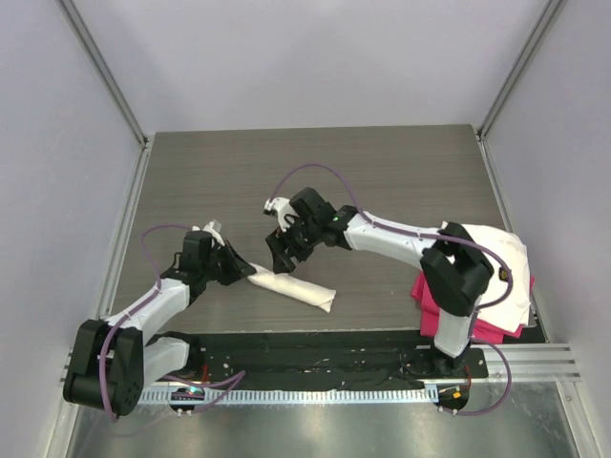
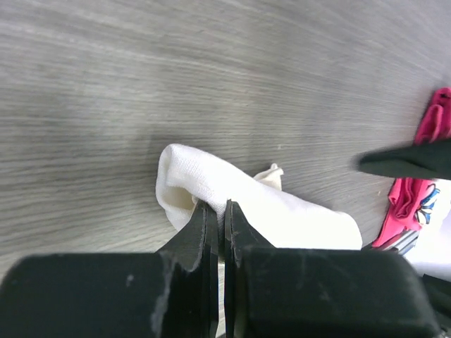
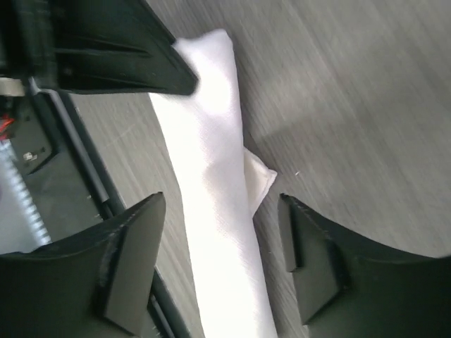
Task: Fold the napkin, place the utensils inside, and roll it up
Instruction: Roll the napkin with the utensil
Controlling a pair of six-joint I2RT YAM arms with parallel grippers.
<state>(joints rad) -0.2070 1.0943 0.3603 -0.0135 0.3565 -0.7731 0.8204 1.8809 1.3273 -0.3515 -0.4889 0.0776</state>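
The napkin (image 1: 292, 288) lies rolled into a cream-white tube near the table's front edge, slanting down to the right. My left gripper (image 1: 246, 271) is at its left end, jaws shut with the tips pinching the cloth at the roll's mouth (image 2: 218, 205). My right gripper (image 1: 283, 252) hovers just above the roll, open, its fingers (image 3: 134, 239) either side of the napkin (image 3: 218, 232) without touching it. A loose corner of the napkin sticks out beside the roll. The utensils are hidden.
A stack of pink cloth (image 1: 431, 303) topped by a white cloth (image 1: 496, 258) sits at the right edge behind the right arm's base. The black base rail (image 1: 315, 355) runs along the near edge. Grey walls enclose the table.
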